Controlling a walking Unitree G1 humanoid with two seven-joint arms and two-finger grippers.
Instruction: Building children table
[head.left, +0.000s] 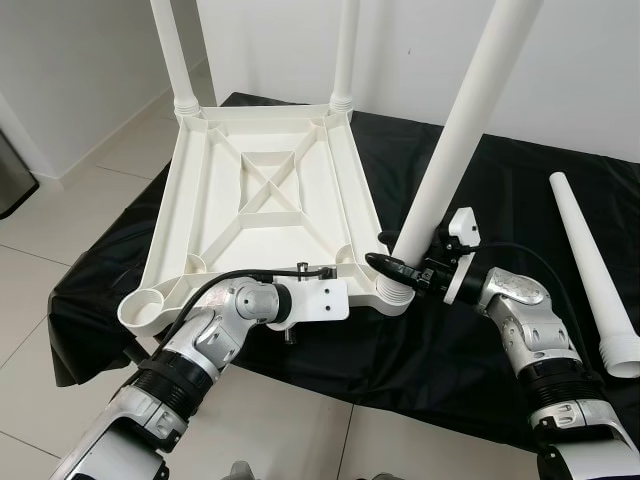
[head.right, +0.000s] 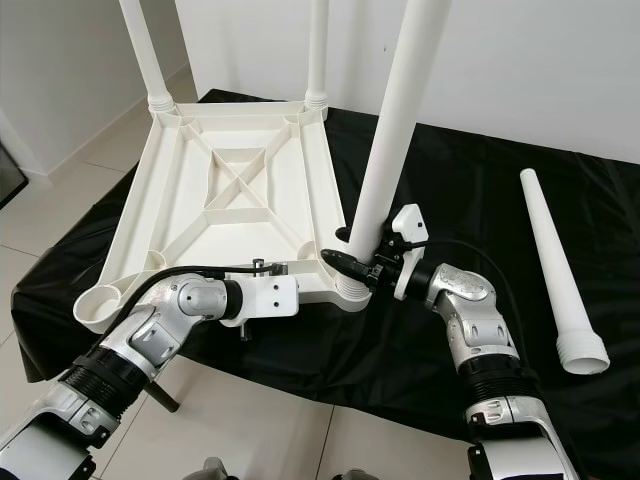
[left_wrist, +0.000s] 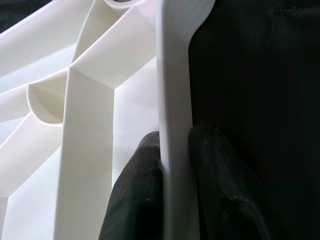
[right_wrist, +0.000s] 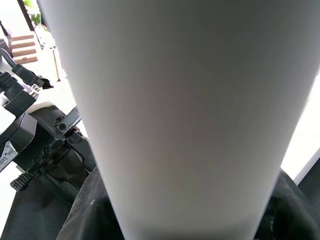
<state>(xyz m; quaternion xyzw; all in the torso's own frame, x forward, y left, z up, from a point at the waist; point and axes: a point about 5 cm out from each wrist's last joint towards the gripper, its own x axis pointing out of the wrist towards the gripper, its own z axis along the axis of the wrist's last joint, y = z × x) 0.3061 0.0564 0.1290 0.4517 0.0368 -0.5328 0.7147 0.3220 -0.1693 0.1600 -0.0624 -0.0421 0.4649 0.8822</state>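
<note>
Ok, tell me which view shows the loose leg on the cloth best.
The right eye view: the loose leg lies whole on the black cloth, right of the right pincer. The left eye view shows it too, nearer the frame's edge. The wrist views show other parts, not this leg.

Both arms reach forward, left fingers (left_wrist: 142, 195) and right fingers (head.left: 385, 264) clamped.
</note>
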